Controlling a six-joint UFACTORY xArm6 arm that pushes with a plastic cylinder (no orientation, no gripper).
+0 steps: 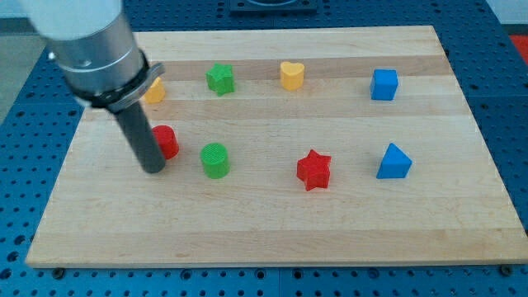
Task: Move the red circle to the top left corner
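Well, my tip [154, 167] rests on the wooden surface [272, 231], touching the red circle [167, 141] on its lower left side. No pincer shows, only the rod. Bare wood lies left of the circle out to the edge, while toward the top left corner a yellow block [154, 91] sits half hidden behind the arm. A green cylinder [215, 159] stands just to the circle's right, a red star [313, 169] farther on. Blue perforated table [507, 124] surrounds the surface

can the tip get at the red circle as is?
Probably yes: my tip sits right against the red circle on its left, nothing between. The yellow block lies toward the top left corner.
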